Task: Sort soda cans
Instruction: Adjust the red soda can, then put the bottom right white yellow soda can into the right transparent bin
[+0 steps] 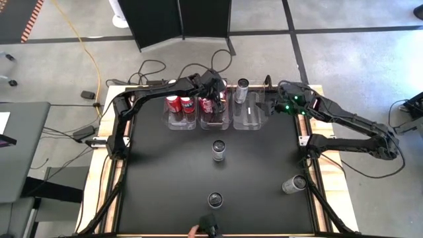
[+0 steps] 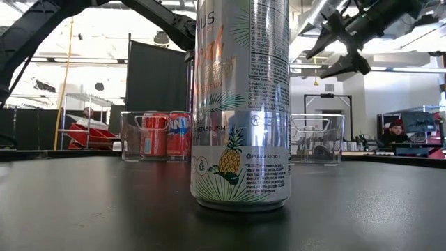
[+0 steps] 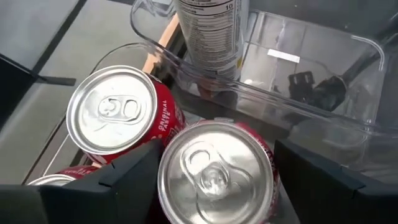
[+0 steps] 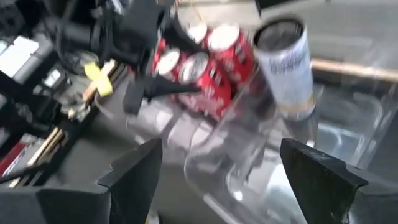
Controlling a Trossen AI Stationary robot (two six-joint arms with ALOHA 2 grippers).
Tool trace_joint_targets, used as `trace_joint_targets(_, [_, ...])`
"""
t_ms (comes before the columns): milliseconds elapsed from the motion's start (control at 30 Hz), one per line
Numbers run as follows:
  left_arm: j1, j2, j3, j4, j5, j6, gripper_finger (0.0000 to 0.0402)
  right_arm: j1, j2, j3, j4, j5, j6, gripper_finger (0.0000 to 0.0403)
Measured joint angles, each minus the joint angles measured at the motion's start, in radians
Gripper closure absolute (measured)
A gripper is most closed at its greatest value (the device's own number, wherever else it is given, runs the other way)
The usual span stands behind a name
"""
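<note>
Three clear bins stand in a row at the table's far edge. The left bin (image 1: 180, 109) and the middle bin (image 1: 215, 118) hold red cans with silver tops. A silver can (image 1: 243, 89) stands upright in the far end of the right bin (image 1: 248, 114). My left gripper (image 1: 213, 96) (image 3: 216, 149) is over the middle bin, open around a red can (image 3: 214, 177) beside another red can (image 3: 121, 112). My right gripper (image 1: 269, 106) (image 4: 219, 149) (image 2: 338, 49) hovers open above the right bin's right side. Three silver cans (image 1: 219, 150) (image 1: 215, 199) (image 1: 294, 184) are on the open table. My left gripper has the red can between its two open fingers, at the upper side wall just under the silver top (image 3: 171, 171). The fingers come from above, pointing down. The can is upright inside the middle bin; whether its base rests on the bin floor is hidden.
The nearest silver can (image 2: 240, 104), with a pineapple print, fills the middle of the low view. The can at the right (image 1: 294, 184) lies near the table's right edge. Cables run behind the far edge. A person's hand (image 1: 193, 231) shows at the near edge.
</note>
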Motion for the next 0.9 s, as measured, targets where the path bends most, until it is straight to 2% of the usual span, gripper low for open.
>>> trace_joint_targets(267, [0.000, -0.001, 0.000, 0.001, 0.021, -0.046, 0.0070, 0.087, -0.001, 0.000, -0.122, -0.019, 0.150, 0.0069])
trace_joint_targets(500, [0.000, -0.040, 0.018, -0.019, 0.039, -0.067, 0.0065, 0.182, -0.031, 0.000, -0.197, -0.058, 0.300, 0.0086])
trace_joint_targets(700, [-0.001, -0.135, 0.052, -0.056, 0.051, -0.077, 0.0064, 0.293, -0.087, 0.000, -0.213, -0.079, 0.409, 0.0092])
trace_joint_targets(800, [-0.007, -0.214, 0.052, -0.092, 0.093, -0.097, 0.0064, 0.369, -0.114, 0.014, -0.236, -0.079, 0.495, 0.0093])
trace_joint_targets(900, [-0.015, -0.304, 0.024, -0.097, 0.087, -0.101, 0.0067, 0.466, -0.147, 0.057, -0.239, -0.055, 0.538, 0.0093])
